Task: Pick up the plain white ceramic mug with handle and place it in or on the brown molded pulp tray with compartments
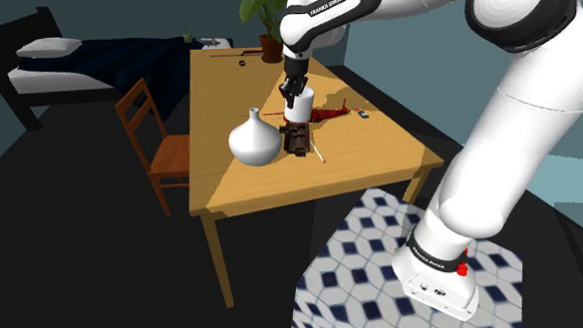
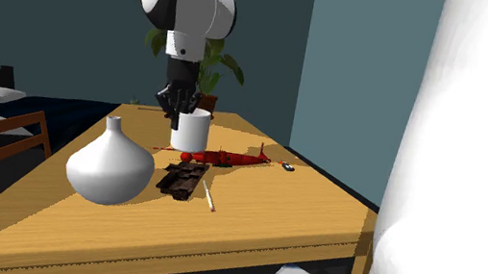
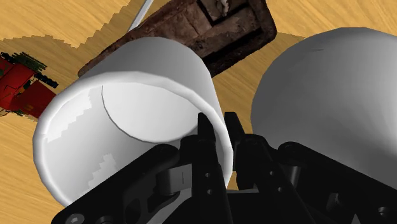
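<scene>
White mug (image 1: 298, 105) stood on the wooden surface (image 1: 379, 155), near its middle, upright as far as the shoulder view showed. Could not tell if its base was touching the wood or just off it. Hand (image 1: 295, 88) came straight down on the mug's rim, clenched on the wall: in the wrist view one finger sat inside the mug (image 3: 159, 70) and one outside, pinching the wall between them. No handle seen.

Brown tray (image 1: 297, 140) lay at 6 o'clock from the mug in the shoulder view, just beside it, nothing in it. White vase (image 1: 255, 139) at 7 o'clock from the mug, right next to the tray. Red thing (image 1: 330, 114) at 3 o'clock from the mug. Thin stick (image 1: 317, 152) lay beside the tray.

Progress, my read: grasp done, carry and placement left. Mug needed lifting clear, a short move over the tray, then setting down and letting go. The vase so close was the likely snag.
</scene>
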